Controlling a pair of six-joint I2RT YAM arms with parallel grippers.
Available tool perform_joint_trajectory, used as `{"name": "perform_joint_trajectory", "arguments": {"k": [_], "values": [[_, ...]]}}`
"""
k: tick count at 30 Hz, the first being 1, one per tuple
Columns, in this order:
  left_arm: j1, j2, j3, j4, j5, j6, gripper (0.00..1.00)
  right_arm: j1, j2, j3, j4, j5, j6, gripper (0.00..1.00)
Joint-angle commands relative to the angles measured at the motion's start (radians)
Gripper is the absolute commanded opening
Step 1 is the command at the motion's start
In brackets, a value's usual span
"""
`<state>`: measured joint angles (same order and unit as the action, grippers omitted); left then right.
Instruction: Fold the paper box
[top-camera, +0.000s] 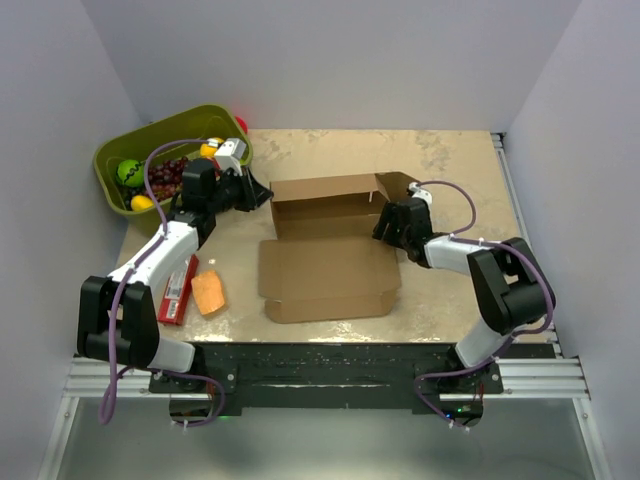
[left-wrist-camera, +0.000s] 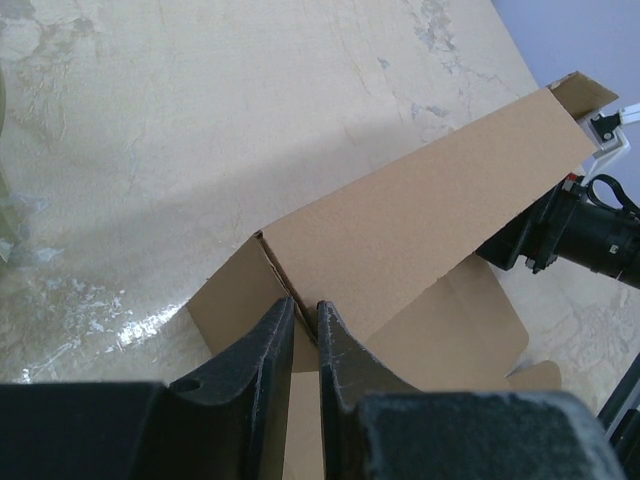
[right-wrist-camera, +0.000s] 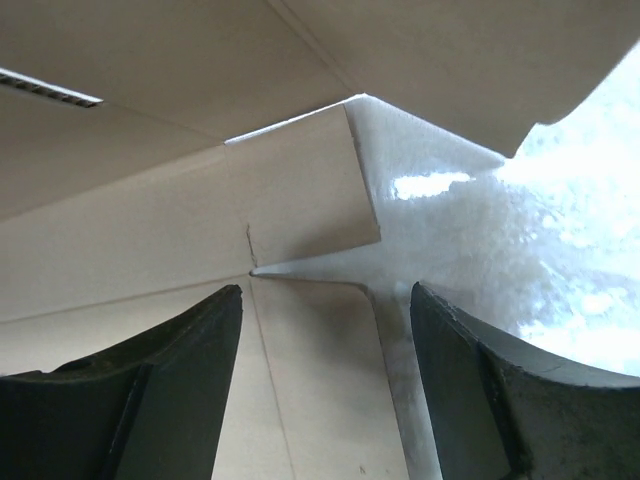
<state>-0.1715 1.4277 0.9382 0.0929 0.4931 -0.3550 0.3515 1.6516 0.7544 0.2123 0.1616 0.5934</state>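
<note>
At the near left corner of the bench (top-camera: 450, 170), a red packet (top-camera: 177, 290) and an orange block (top-camera: 209, 293) are lying side by side, apart from the work. The packet is carrying pale print that is too small to read.

The paper box (top-camera: 330, 265) is lying at the centre of the bench. Its near panel is resting flat, while its far half is standing up as a shallow tray with raised walls. No print or label is showing on the cardboard.

The left fingers (left-wrist-camera: 262, 365) are pressing almost together at the far left corner of the tray, pinching the cardboard edge where two walls meet. This grip is probably holding that corner upright while the opposite side is being worked.

The right fingers (right-wrist-camera: 175, 380) are spreading wide and hanging over a small flap at the right side of the box, gripping nothing. This position is likely preparing a fold of that flap.

At the far left corner, a green bin (top-camera: 185, 125) is holding what looks like toy fruit, apart from the box.
</note>
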Motion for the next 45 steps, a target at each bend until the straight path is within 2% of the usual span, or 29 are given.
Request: {"name": "perform_joint_trajectory", "arguments": {"k": [1,6,14,18,30,38,43,45], "values": [[-0.003,0.004,0.002,-0.056,-0.031,0.044,0.19,-0.020,0.045,0.028,0.094,-0.063,0.036,0.72],[-0.003,0.005,0.001,-0.056,-0.030,0.044,0.18,-0.022,0.085,0.019,0.174,-0.094,0.019,0.73],[-0.003,0.007,0.002,-0.056,-0.031,0.044,0.18,-0.022,0.152,-0.007,0.393,-0.160,0.002,0.73],[-0.003,0.010,0.002,-0.053,-0.028,0.042,0.18,-0.023,0.152,-0.043,0.516,-0.218,-0.009,0.72],[-0.003,0.019,0.005,-0.051,-0.025,0.042,0.17,-0.019,0.142,-0.096,0.711,-0.329,-0.072,0.70],[-0.003,0.020,0.008,-0.053,-0.025,0.045,0.17,-0.008,0.140,-0.089,0.719,-0.346,-0.058,0.67],[-0.005,0.008,0.008,-0.055,-0.031,0.050,0.17,-0.009,0.031,-0.133,0.630,-0.303,-0.067,0.74],[-0.005,0.005,0.010,-0.055,-0.036,0.053,0.17,-0.009,-0.018,-0.138,0.538,-0.290,-0.098,0.76]]}}
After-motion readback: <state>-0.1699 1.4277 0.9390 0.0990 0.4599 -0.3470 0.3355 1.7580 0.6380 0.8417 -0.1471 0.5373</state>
